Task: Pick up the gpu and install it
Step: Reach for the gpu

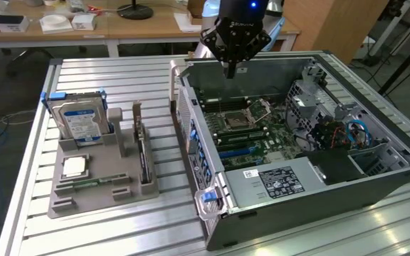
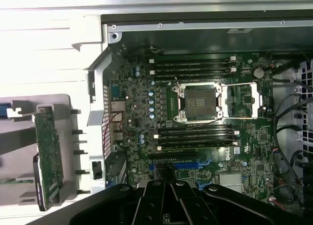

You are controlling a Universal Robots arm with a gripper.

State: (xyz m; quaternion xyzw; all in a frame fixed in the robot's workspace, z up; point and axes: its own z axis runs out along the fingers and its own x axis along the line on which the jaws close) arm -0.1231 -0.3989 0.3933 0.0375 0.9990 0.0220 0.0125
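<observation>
Count of items: one slatted metal table [image 1: 105, 80]. One open computer case [image 1: 319, 218]. One grey holder [image 1: 98, 201]. Parts standing or lying in the holder, four in all: one hard drive [image 1: 79, 122], one gpu [image 2: 49, 151], one processor chip [image 1: 75, 166], one memory stick [image 1: 94, 182]. Inside the case: one motherboard [image 2: 132, 112], one processor socket [image 2: 198, 102], two banks of memory slots [image 2: 193, 68], one power supply [image 1: 276, 181]. Slots per bank: about four. One gripper [image 1: 230, 73].
</observation>
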